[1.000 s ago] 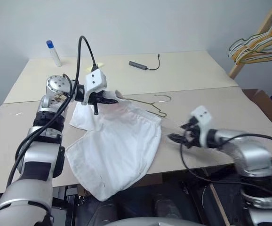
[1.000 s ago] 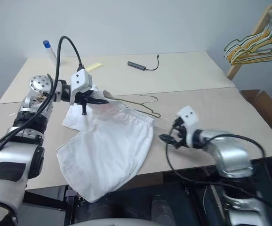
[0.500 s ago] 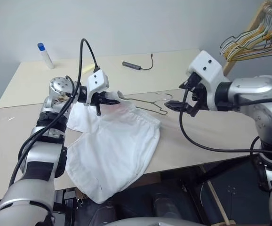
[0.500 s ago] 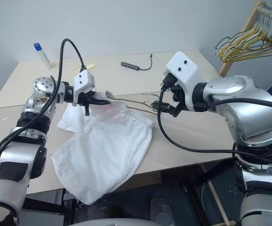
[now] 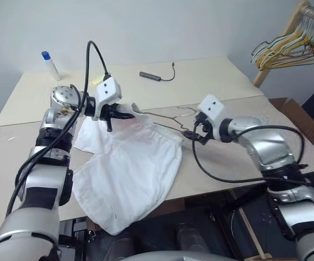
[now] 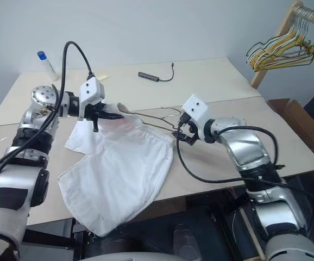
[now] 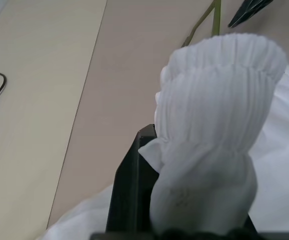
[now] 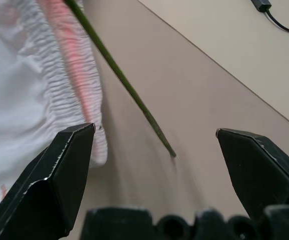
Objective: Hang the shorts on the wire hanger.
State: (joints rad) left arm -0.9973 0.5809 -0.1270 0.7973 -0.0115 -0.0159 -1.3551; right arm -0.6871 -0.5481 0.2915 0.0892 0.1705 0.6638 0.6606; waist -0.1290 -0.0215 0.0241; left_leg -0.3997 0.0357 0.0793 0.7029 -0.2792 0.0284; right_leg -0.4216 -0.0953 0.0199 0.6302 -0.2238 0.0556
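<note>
The shorts (image 5: 132, 174) lie spread on the near part of the pale surface (image 5: 211, 81), their lower end drooping over its front edge. One corner of the gathered waistband is lifted off the surface — the left gripper (image 5: 125, 115) has its fingers (image 7: 129, 195) clenched on that bunched elastic, which the left wrist view shows folded up between them. A faint pink tint runs along the waistband near the grip.

The wire hanger (image 5: 173, 120) lies flat on the surface just beyond the waistband, its thin dark wire running from beside the held corner toward its curved hook. Part of its wire crosses over the waistband edge, as the right wrist view shows.

The right gripper (image 5: 192, 134) is low over the surface beside the shorts' right edge, its fingers (image 8: 67, 170) spread wide and grasping nothing — the end of the hanger wire lies between them, apart from both.

Farther back on the surface sit a small white bottle with a blue cap (image 5: 50, 64) and a dark cable adapter (image 5: 151, 76). A bunch of yellowish and pale hangers (image 5: 284, 46) hangs on a wooden rack at the right.
</note>
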